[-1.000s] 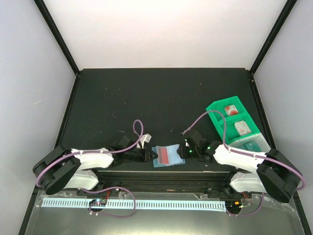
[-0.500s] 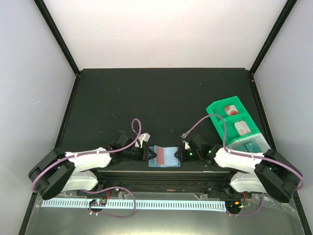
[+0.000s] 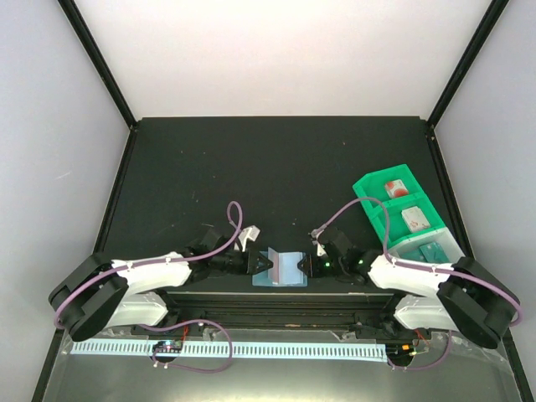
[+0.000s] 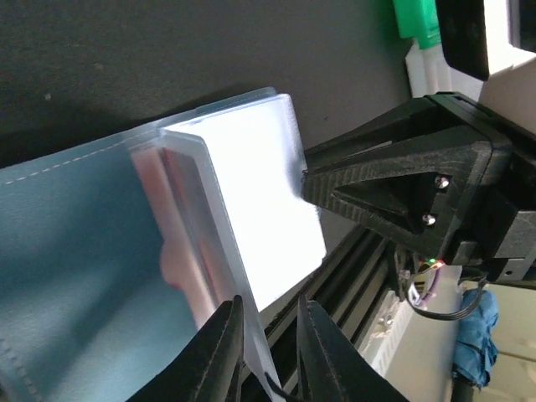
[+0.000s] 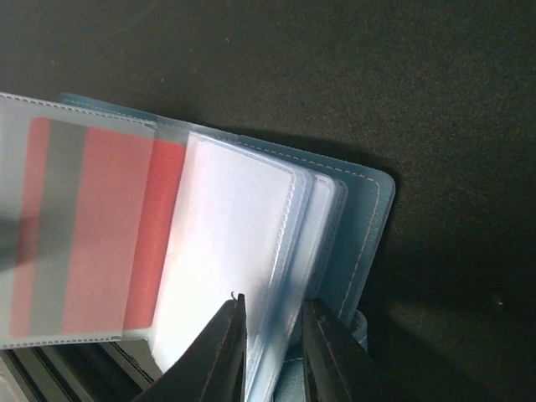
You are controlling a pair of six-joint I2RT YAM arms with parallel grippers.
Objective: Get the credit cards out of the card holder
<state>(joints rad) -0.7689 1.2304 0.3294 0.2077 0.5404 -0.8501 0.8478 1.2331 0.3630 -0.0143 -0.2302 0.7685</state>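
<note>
The light-blue card holder (image 3: 289,270) lies open at the table's near edge between both grippers. Its clear sleeves fan up from the cover (image 5: 368,234). A red card (image 5: 92,243) sits inside one sleeve and shows pinkish in the left wrist view (image 4: 180,243). My left gripper (image 3: 256,264) is at the holder's left side. Its jaws (image 4: 268,308) are slightly open, with a sleeve's edge against one finger and a gap beside it. My right gripper (image 3: 313,266) is at the right side, and its jaws (image 5: 273,303) are slightly open around several sleeve edges.
A green compartment tray (image 3: 381,173) stands at the right. It holds a white card with a red blotch (image 3: 395,188), a pale card (image 3: 414,219) and a teal card (image 3: 433,250). A black rail (image 3: 276,300) runs along the near edge just below the holder.
The right gripper has narrowed but is still slightly open. The left jaws have parted from shut. A sleeve now stands up over the red card, and the holder has slid slightly left.
</note>
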